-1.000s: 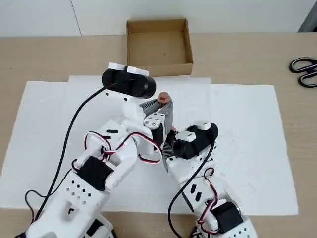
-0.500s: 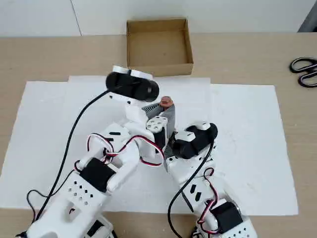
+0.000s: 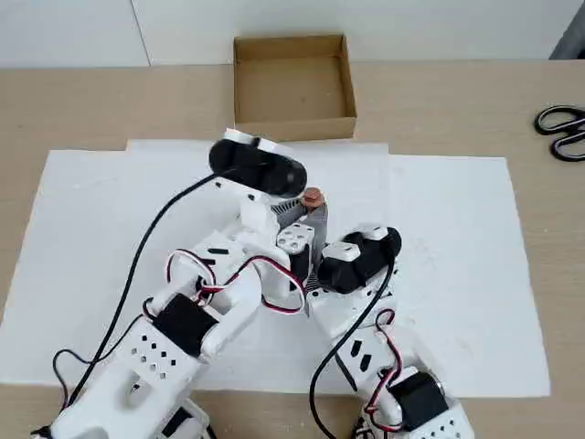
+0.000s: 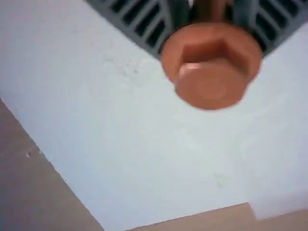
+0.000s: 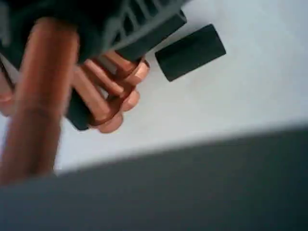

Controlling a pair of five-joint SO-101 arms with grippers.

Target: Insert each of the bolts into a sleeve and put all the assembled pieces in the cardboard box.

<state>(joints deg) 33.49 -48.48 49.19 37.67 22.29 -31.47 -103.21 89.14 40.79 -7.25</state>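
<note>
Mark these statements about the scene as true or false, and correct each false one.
1. The left hand holds a copper bolt. True.
2. The scissors lie on the white paper. False: they lie on the bare table, beyond the paper's edge.
3. A black sleeve lies on the white paper. True.
4. An assembled piece lies in the cardboard box. False: nothing lies in it.

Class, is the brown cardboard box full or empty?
Empty: the brown cardboard box shows a bare floor, no pieces inside, from the high view.
</note>
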